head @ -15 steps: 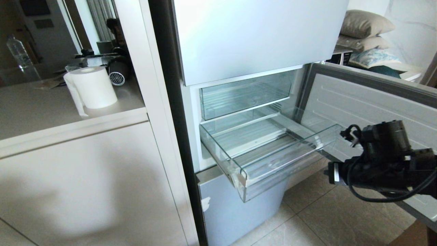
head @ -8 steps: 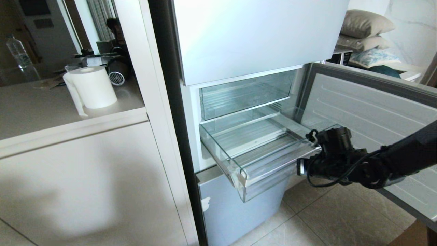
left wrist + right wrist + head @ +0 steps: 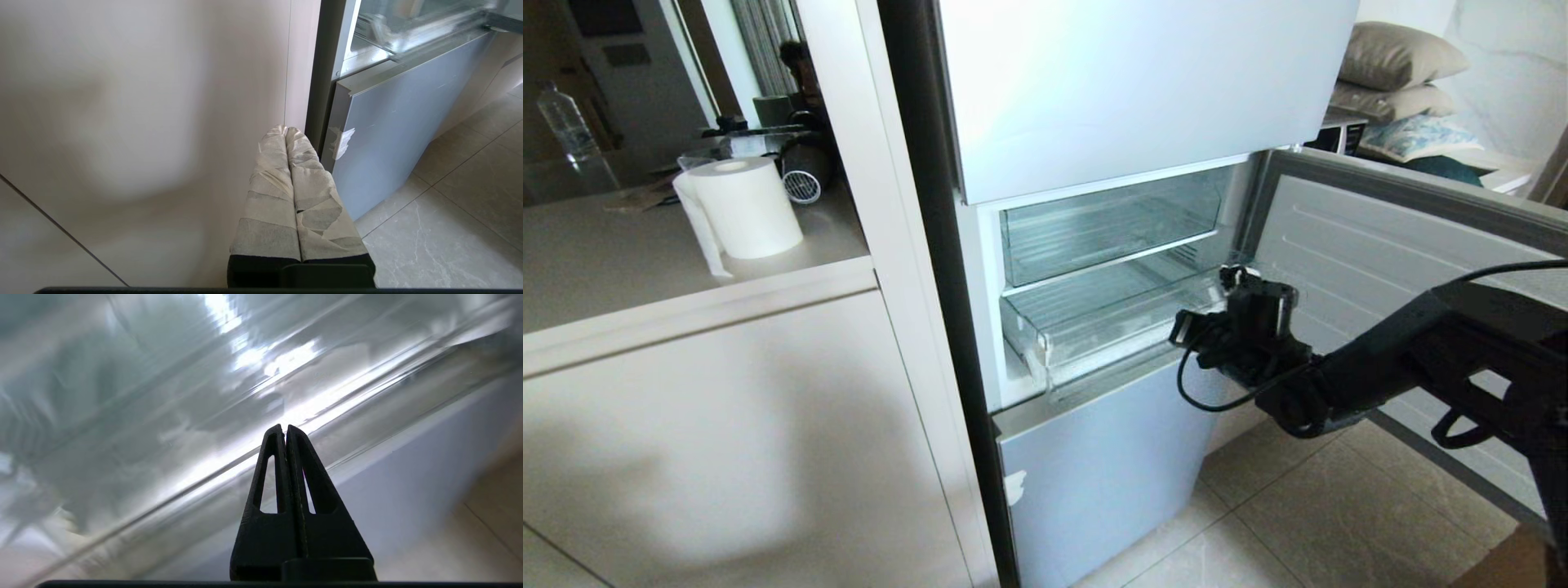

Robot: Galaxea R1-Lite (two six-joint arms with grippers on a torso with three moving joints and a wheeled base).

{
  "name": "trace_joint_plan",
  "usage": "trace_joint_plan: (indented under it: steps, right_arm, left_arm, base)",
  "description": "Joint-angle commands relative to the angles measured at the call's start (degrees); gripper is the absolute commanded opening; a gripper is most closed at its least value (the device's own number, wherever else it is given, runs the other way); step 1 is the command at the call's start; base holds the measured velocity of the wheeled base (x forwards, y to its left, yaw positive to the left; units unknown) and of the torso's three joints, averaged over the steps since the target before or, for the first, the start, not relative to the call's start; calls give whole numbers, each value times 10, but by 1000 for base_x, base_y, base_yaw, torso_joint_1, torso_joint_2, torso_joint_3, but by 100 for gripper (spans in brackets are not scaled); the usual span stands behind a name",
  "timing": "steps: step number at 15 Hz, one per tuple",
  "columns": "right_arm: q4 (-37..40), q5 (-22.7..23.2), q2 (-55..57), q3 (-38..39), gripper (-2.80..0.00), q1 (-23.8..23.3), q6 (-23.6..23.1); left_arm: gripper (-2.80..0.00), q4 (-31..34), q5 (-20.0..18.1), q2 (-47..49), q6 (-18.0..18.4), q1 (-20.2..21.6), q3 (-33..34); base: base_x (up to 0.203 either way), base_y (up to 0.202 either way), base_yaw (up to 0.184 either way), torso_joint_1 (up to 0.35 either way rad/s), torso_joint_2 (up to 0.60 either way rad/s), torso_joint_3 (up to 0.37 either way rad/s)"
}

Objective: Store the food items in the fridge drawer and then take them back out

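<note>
My right gripper [image 3: 1188, 331], fingers pressed together and holding nothing, has just shoved the fridge drawer [image 3: 1094, 331] nearly shut – a second ago it stood pulled out. No food item visible anywhere. Left gripper [image 3: 286, 132] closed, parked low by the cabinet – idle.

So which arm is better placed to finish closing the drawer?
Right. The right gripper, shut, is up against the drawer front, which looks nearly in. The left gripper hangs low by the cabinet, away from it.

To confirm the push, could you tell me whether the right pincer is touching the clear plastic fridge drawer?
Cannot tell: in the right wrist view the shut right pincer overlaps the blurred clear plastic fridge drawer, showing neither contact nor gap.
</note>
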Motion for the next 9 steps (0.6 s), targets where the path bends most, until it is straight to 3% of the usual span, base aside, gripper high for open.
trace_joint_plan:
  steps: [1,4,9]
  right_arm:
    - [-57,-37,7,21,-280,14,11]
    - [-69,-37,-24,89,-280,20,11]
    - [-6,-25,46,-23,-280,24,8]
  left_arm:
    - [-280,0,0,0,0,0,0]
    - [-280,0,0,0,0,0,0]
    - [-280,0,0,0,0,0,0]
  base:
    - [0,0,0,0,0,0]
    - [0,0,0,0,0,0]
    - [0,0,0,0,0,0]
